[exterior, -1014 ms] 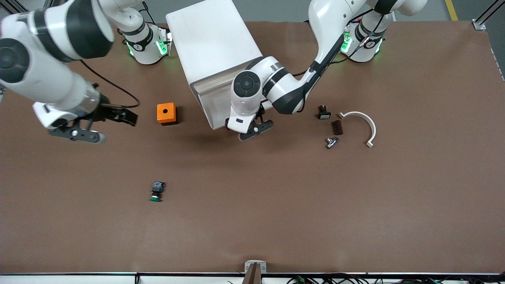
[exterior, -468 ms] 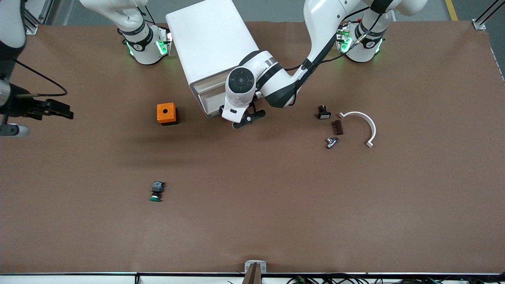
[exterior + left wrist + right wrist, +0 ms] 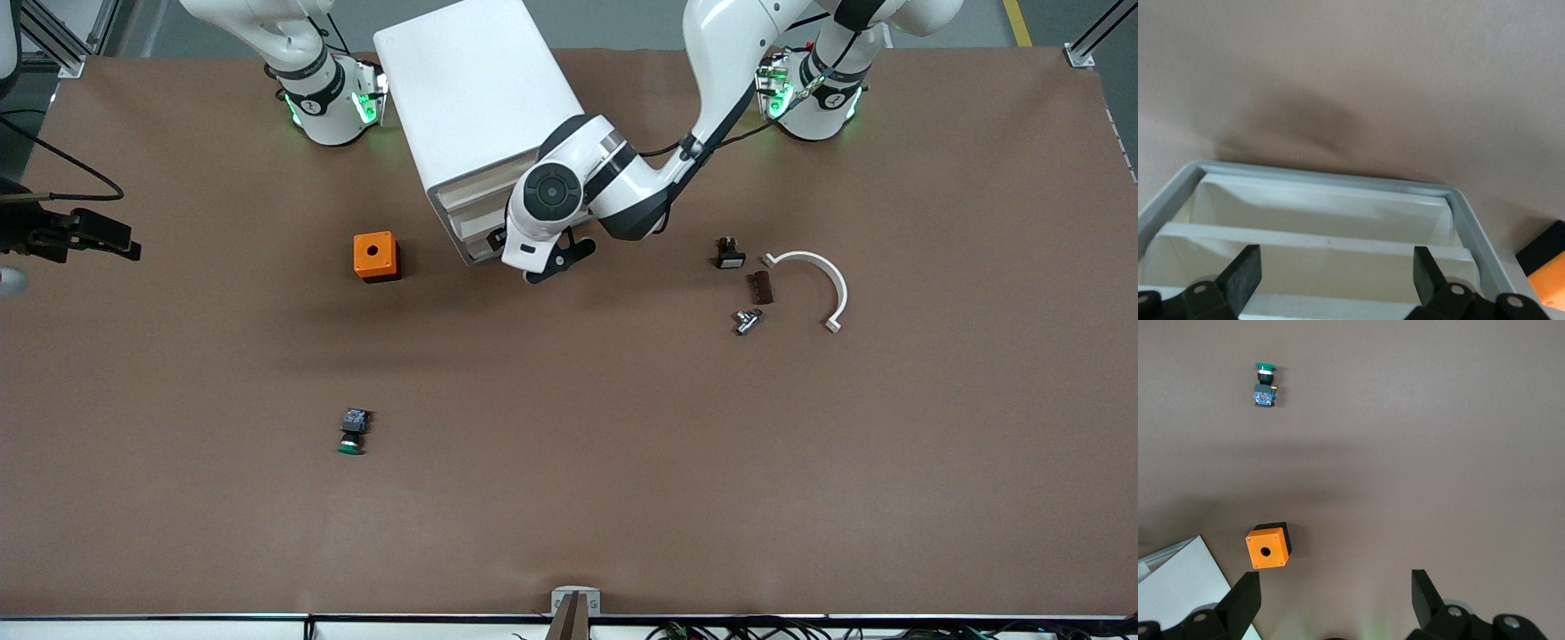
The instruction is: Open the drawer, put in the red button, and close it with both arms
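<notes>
Front view: left gripper was open at the cabinet front, drawers shut; right gripper open, empty; red button unseen.

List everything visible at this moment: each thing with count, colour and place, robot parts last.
Cabinet: one, white, between the arm bases; drawers all shut.
Orange box: one, with a hole, beside the cabinet toward the right arm's end.
Green button: one, nearer the front camera than the orange box.
Black button: one, toward the left arm's end.
Curved bracket: one, white, beside it.
Dark block: one.
Metal part: one, silvery.
Red button: none visible.
Left gripper: open, at the drawer fronts.
Right gripper: open, raised over the table's right-arm end.
</notes>
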### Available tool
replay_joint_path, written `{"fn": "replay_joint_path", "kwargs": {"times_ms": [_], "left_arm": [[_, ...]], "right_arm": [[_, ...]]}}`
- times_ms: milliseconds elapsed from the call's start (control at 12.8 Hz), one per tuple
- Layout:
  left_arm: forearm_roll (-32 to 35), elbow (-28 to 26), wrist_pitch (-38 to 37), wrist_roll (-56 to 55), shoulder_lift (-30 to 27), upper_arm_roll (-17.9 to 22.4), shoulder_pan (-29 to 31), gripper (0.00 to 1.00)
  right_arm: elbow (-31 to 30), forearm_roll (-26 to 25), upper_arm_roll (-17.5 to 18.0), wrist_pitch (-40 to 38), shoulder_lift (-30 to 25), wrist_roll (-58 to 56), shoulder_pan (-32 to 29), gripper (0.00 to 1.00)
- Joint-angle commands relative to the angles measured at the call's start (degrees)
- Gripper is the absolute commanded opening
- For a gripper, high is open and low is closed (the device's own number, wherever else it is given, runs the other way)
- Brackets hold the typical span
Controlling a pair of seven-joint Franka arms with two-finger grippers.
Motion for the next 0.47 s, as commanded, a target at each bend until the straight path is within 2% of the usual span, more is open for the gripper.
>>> {"fn": "replay_joint_path", "kwargs": {"times_ms": [0, 390], "left_arm": [[-4.03, -1.84, 0.98, -0.56, -1.09, -0.34, -0.02, 1.00], [-10.37, -3.16, 0.98, -0.30, -1.09, -0.26, 0.42, 1.00]], "right_arm": [[3.45, -0.70, 0.92, -1.53, 1.03, 0.16, -1.11, 1.00], [3.89, -0.08, 0.92, -3.54, 0.77, 0.78, -1.63, 1.00]]}}
